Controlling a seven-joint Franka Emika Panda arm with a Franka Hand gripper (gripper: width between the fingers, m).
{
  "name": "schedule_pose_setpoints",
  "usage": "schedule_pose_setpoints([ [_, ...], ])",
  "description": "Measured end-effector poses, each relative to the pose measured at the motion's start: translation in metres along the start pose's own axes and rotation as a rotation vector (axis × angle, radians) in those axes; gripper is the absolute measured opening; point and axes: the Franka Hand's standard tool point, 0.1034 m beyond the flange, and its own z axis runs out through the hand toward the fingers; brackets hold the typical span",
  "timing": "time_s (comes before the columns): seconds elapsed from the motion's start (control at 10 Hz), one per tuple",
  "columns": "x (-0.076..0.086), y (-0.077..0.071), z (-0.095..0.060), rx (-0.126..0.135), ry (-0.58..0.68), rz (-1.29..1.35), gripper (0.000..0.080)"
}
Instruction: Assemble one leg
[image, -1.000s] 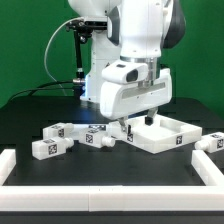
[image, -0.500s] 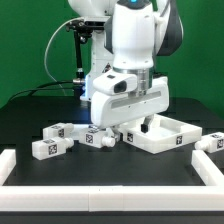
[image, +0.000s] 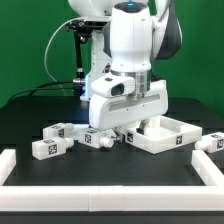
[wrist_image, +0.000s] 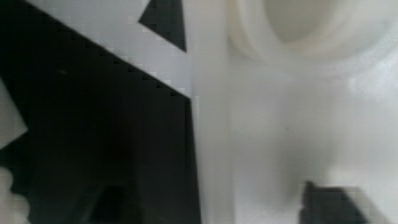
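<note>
- White leg (image: 98, 138) is seen lying near the middle of the tabletop (image: 30, 112), just beside the panel (image: 170, 135) and under the arm. Other legs (image: 45, 148) are scattered toward the exterior view's left edge, and one more is seen near the right edge.
- Compared with a second ago, the gripper (image: 130, 126) is found lowered and turned at the panel's left side. Legs and panel are unmoved.
- From this a repositioning is judged, with no leg fitted yet.
- In the wrist view are the dark fingertips (wrist_image: 338, 195) shown, set apart with blurred white between them. That white is not yet clamped.
- Only in the exterior view is the layout of the parts given.
</note>
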Motion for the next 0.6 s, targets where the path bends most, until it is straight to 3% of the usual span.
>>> schedule_pose_setpoints([
  [0.1, 0.0, 0.0, 0.0, 0.0, 0.0, 0.0, 0.0242],
  [0.2, 0.0, 0.0, 0.0, 0.0, 0.0, 0.0, 0.0242],
  [0.3, 0.0, 0.0, 0.0, 0.0, 0.0, 0.0, 0.0071],
  [0.5, -0.003, 0.001, -0.002, 0.008, -0.012, 0.01, 0.0044],
  [0.6, -0.008, 0.004, -0.02, 0.02, -0.033, 0.056, 0.0044],
])
